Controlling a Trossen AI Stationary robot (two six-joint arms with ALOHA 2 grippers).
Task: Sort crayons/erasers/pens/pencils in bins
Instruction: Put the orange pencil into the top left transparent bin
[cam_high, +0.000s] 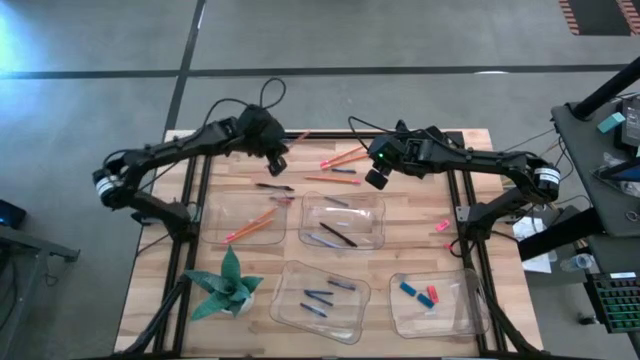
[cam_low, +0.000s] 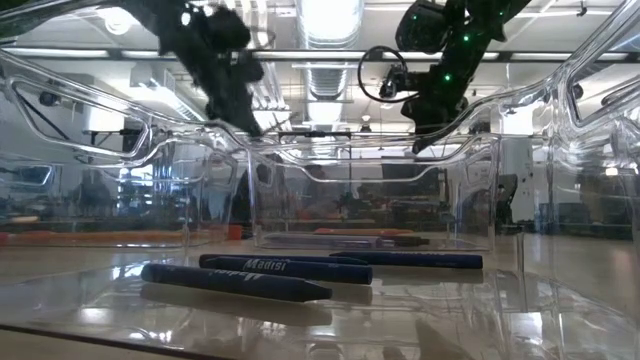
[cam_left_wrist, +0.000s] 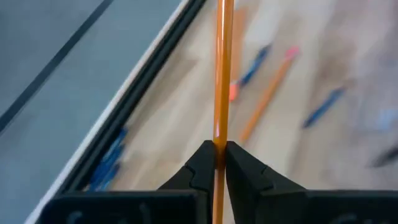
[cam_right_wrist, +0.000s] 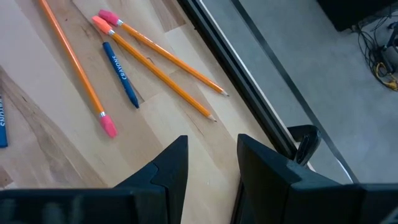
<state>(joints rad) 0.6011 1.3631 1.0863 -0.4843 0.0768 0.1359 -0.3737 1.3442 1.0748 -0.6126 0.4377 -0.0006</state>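
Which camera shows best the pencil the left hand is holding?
The left wrist view: the orange pencil runs straight up from the shut left hand, sharp and close. The high view shows the pencil only small and faint, at the hand above the table. The low and right wrist views do not show that pencil clearly.

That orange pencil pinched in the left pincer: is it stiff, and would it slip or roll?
Probably stiff: the orange pencil runs dead straight out from the left pincer, with no sag. It may pivot or slide, since only the narrow tips clamp its thin, glossy shaft. Set on the table, it would likely roll, being slim and round-looking.
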